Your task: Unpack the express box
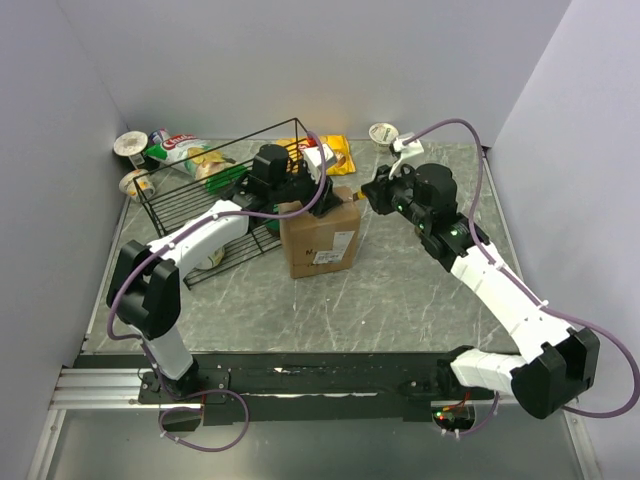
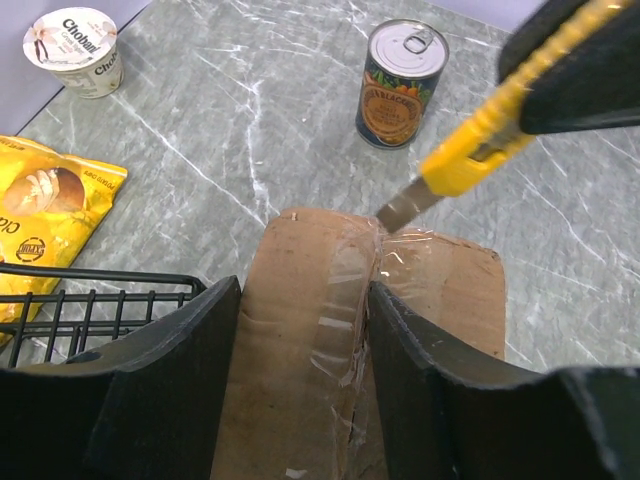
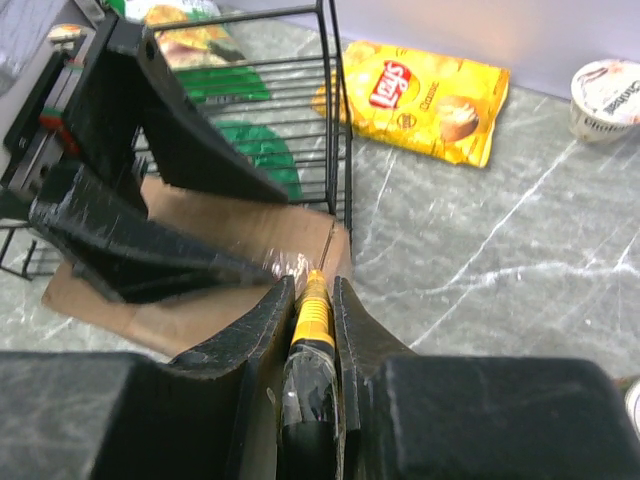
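Yellow knife [image 2: 470, 150] sits gripped by right gripper [image 3: 312, 290]; left gripper [image 2: 303, 285] straddles express box [image 2: 440, 285], jaws apart.

high rear view looking down, close wrist views face-to-face, sharing express box [image 2: 290, 300]

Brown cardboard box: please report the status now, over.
Left gripper open over taped seam of brown cardboard box. Right gripper shut on yellow utility knife, blade at seam. Flaps closed. Black wire basket beside box.
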### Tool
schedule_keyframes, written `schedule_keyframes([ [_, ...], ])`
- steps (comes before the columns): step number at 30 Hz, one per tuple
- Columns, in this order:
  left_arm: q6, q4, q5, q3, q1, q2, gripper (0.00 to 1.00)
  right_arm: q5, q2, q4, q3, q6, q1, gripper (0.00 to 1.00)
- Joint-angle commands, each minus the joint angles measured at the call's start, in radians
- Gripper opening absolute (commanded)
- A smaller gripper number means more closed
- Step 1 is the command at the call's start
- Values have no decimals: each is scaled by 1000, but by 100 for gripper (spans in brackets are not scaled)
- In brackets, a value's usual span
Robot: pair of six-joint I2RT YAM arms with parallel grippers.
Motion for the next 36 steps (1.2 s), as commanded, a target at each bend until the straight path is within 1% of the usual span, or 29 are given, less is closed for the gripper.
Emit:
schedule_keyframes([
  [1,14,-103,-112,-19,9,66,54,-2,-51,-106,20,20,20,0],
  [8,13,-98,-108,-15,9,79,52,-13,-115,-190,-9,40,20,0],
  [13,14,-104,-88,-12,9,74,53,-14,-151,-252,26,13,20,0],
  [16,14,-104,-77,-16,8,68,53,-2,-140,-207,50,-13,18,0],
  [18,16,-103,-65,-19,8,63,53,7,-120,-144,66,-32,15,0],
  [24,22,-106,-51,-32,-3,45,54,13,-16,-11,127,-69,12,0],
  [29,19,-107,-45,-45,-14,28,54,10,81,46,181,-76,11,0],
  [30,17,-107,-45,-47,-14,27,54,9,104,54,190,-105,11,0],
  [36,17,-107,-45,-52,-17,22,54,12,168,78,210,-121,11,0],
])
